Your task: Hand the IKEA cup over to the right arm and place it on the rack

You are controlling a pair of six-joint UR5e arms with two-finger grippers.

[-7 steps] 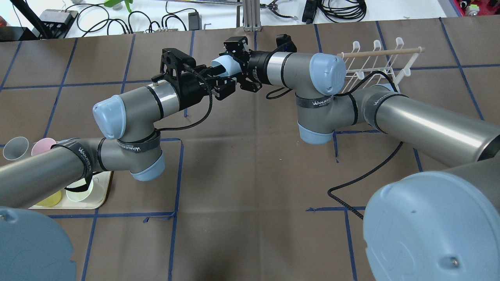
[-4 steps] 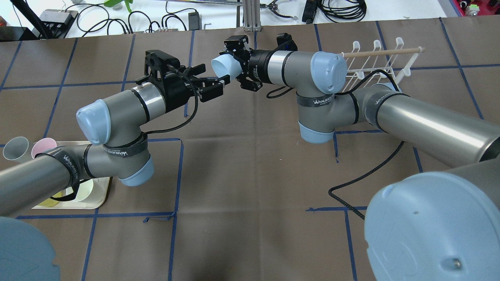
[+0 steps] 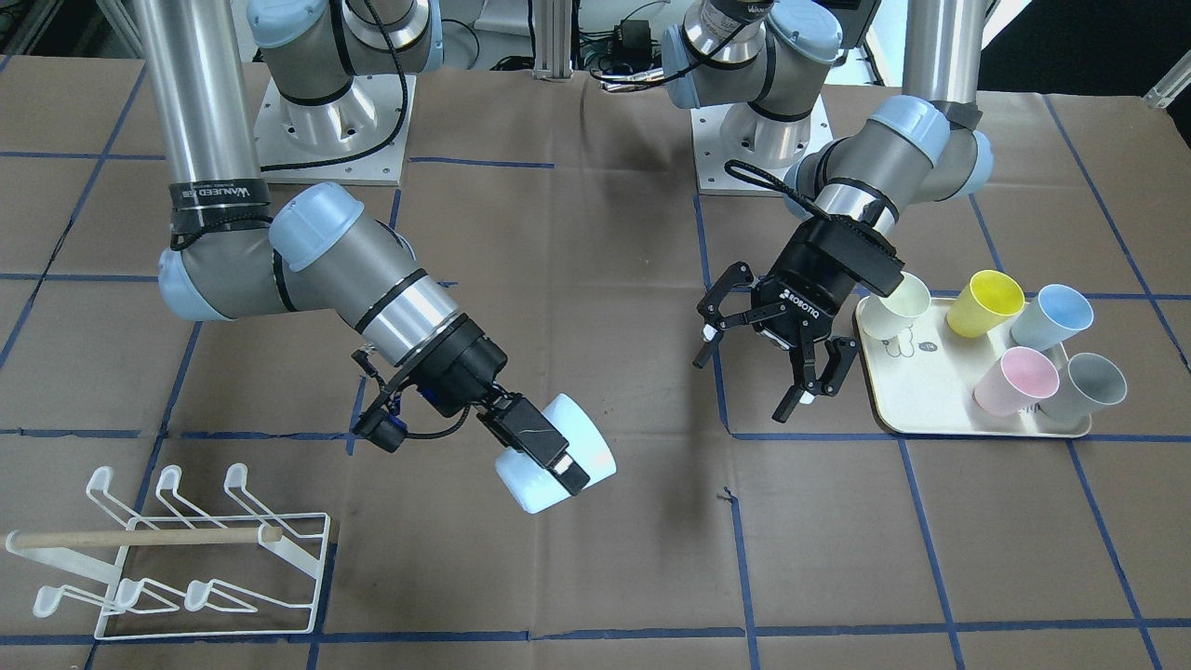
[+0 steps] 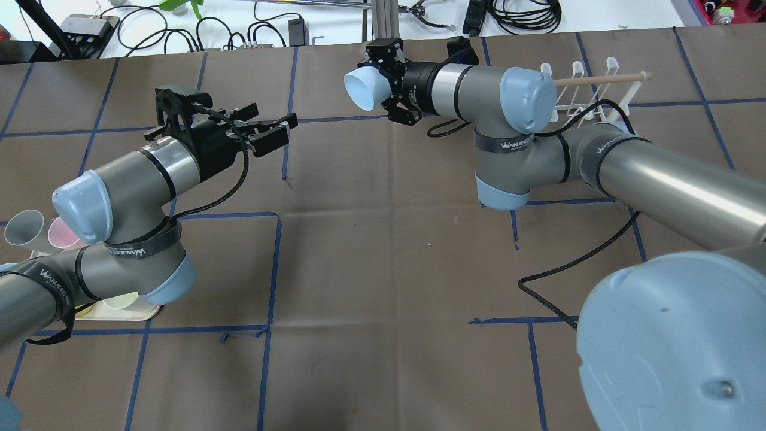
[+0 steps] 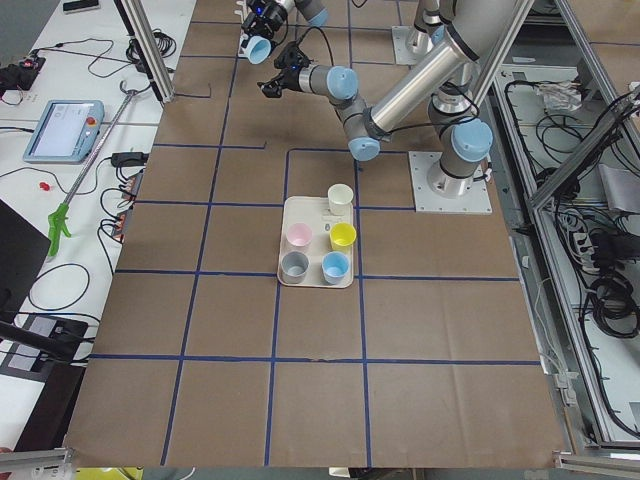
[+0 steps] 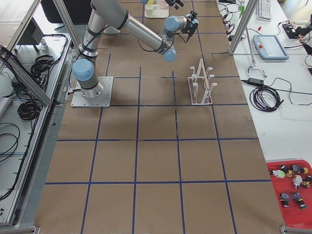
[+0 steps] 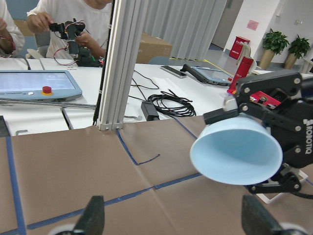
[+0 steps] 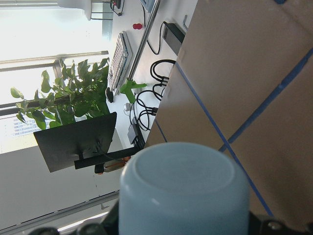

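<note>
My right gripper point(image 4: 388, 84) is shut on the pale blue IKEA cup point(image 4: 361, 88) and holds it on its side above the table, mouth towards my left arm. In the front view the cup point(image 3: 556, 454) hangs in the right gripper point(image 3: 544, 451), right of the white wire rack point(image 3: 186, 568). My left gripper point(image 4: 270, 129) is open and empty, well apart from the cup. The left wrist view shows the cup's mouth point(image 7: 237, 152) beyond my open fingertips point(image 7: 95, 215). The right wrist view shows the cup's base point(image 8: 185, 191). The rack point(image 4: 598, 90) stands behind the right arm.
A cream tray point(image 3: 930, 395) near my left arm holds several cups: cream, yellow, blue, pink, grey. A black cable point(image 4: 568, 263) hangs above the brown table from the right arm. An aluminium post point(image 4: 383, 24) stands at the far edge.
My left gripper has drawn back to the left, open, away from the cup. The right arm has shifted a little to the right with the cup in its grip.
</note>
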